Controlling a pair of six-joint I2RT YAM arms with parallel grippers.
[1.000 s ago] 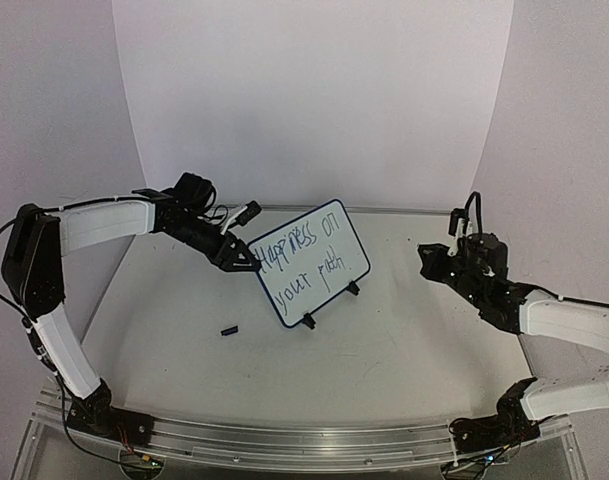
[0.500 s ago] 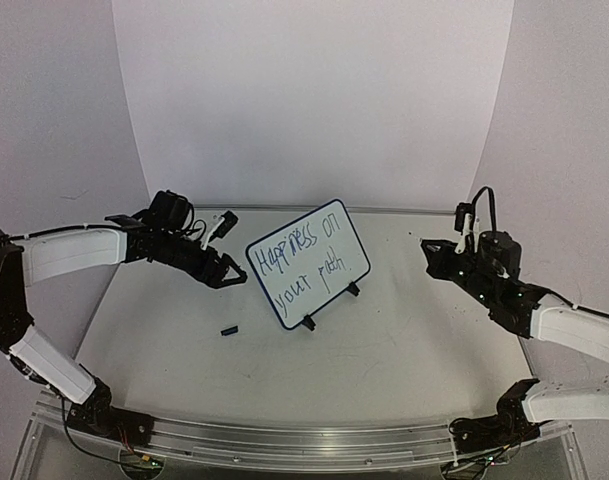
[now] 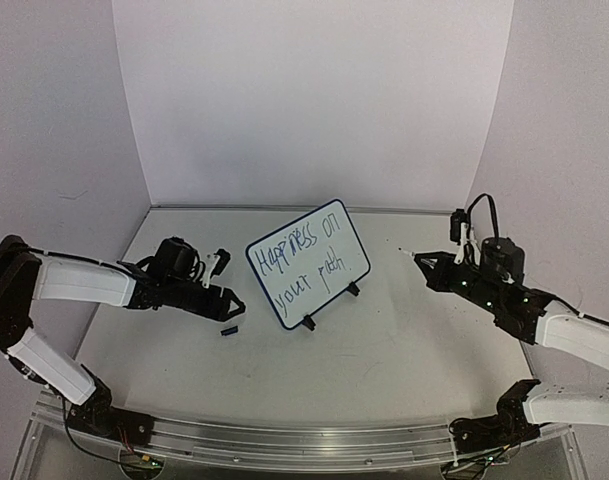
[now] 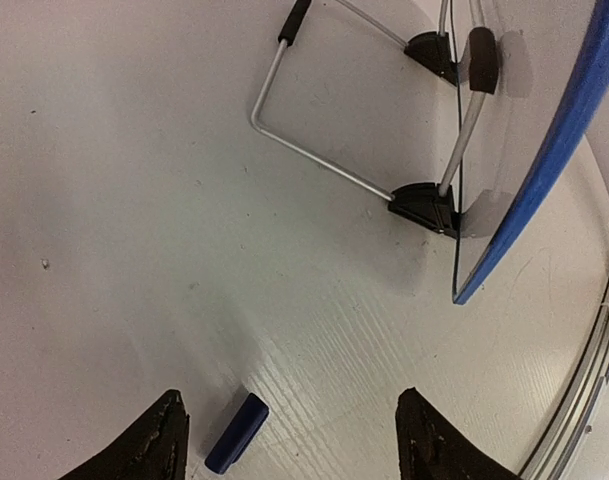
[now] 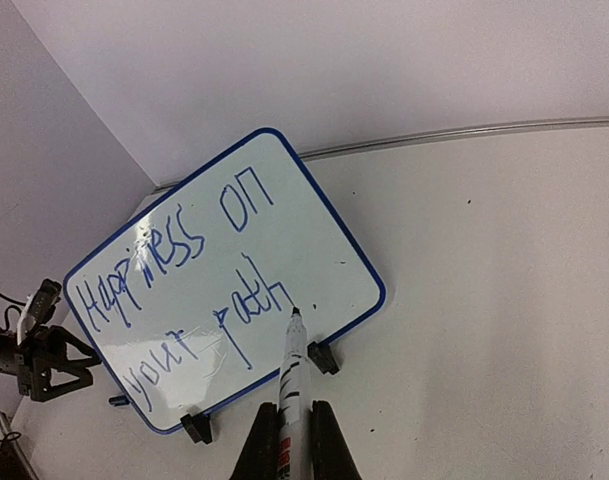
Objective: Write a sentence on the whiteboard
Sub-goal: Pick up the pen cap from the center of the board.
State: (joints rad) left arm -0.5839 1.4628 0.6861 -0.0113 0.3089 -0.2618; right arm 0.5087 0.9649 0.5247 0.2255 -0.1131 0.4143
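- The blue marker cap point(image 4: 237, 447) was seen between the left gripper's point(image 4: 299, 445) parted jaws, off-centre, its long axis slanted.
- The marker point(image 5: 292, 375) was held clamped in the right gripper point(image 5: 289, 445), well apart from the cap.

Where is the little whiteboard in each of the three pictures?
Top view: whiteboard mid-table, front to the camera.
Left wrist: whiteboard at the right edge, seen from behind.
Right wrist: whiteboard left of centre, front showing.
Shared landmark: its black feet.
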